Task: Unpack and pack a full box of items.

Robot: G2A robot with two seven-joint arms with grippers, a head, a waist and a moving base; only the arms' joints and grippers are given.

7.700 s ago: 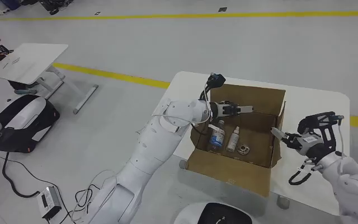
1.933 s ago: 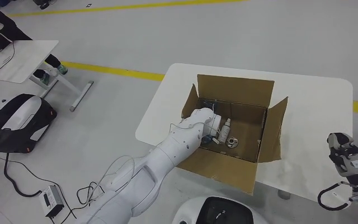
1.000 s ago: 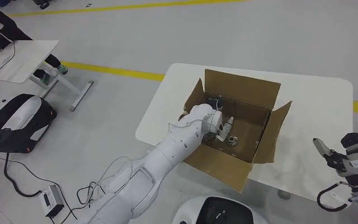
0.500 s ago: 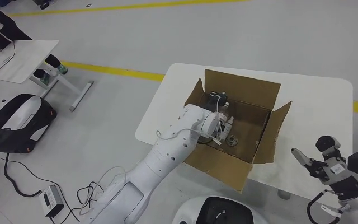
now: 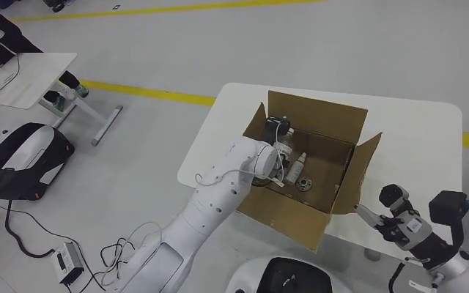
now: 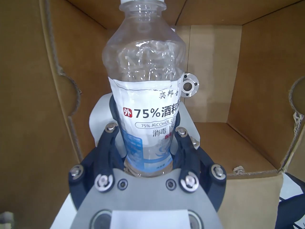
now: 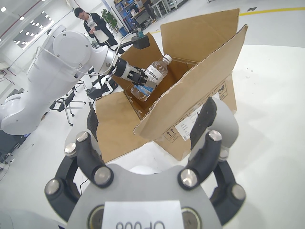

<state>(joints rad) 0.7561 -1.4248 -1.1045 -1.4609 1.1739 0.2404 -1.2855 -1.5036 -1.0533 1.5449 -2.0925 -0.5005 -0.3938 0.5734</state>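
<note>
Box (image 5: 319,110): brown cardboard with all its flaps open; we saw it standing near the middle of the table (image 5: 410,124).
Table: white, with rounded corners.
Bottle (image 6: 145,72): clear plastic with a white cap and a white and blue label. We found it lifted off the box floor and tilted, cap uppermost, at the box's 9 o'clock side in the top view.
Left gripper (image 6: 145,120): we saw it clamped on the lower, labelled part of the bottle, one finger on each side.
Spray bottle (image 5: 297,168): small and white; it lay on the box floor, at about 5 o'clock from the held bottle.
Flange (image 5: 305,183): a small round metal piece with a centre hole. It lay on the box floor just beside the spray bottle, at its 5 o'clock.
Right gripper (image 7: 150,113): its fingers were apart with nothing between them. We placed it off the box's 4 o'clock corner, over the table's near edge, apart from the cardboard and facing the box.
</note>
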